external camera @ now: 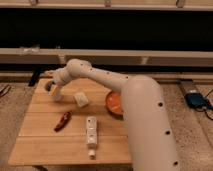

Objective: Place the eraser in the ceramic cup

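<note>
My gripper (50,86) is at the far left of the wooden table (45,145), at the end of the white arm that reaches in from the right. It sits right at the small white ceramic cup (56,93), touching or just over its rim. A dark patch shows at the gripper, but I cannot tell whether it is the eraser. The eraser is not otherwise in view.
A pale beige square block (81,98) lies right of the cup. A dark red chilli-shaped thing (63,120) lies in front of it. A white oblong object (91,132) lies mid-table. The orange bowl (113,103) is partly hidden by my arm.
</note>
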Robot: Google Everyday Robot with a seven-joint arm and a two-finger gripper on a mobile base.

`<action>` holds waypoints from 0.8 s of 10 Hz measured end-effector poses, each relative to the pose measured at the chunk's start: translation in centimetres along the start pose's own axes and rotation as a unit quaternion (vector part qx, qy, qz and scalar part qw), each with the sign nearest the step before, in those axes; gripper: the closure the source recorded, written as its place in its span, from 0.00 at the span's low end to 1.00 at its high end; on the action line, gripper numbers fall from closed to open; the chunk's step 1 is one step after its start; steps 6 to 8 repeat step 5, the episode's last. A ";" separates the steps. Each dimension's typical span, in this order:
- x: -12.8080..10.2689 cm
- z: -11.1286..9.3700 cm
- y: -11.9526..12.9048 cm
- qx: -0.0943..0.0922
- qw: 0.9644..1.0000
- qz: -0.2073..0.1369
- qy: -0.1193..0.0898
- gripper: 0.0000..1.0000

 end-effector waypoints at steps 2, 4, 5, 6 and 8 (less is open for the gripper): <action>0.2 -0.6 0.3 0.000 1.000 0.006 -0.002 0.20; 0.0 -0.4 0.3 0.000 1.000 0.004 -0.004 0.20; -0.1 -0.4 0.3 -0.001 1.000 0.004 -0.004 0.20; -0.1 -0.4 0.3 -0.001 1.000 0.004 -0.004 0.20; -0.1 -0.4 0.3 -0.001 1.000 0.004 -0.004 0.20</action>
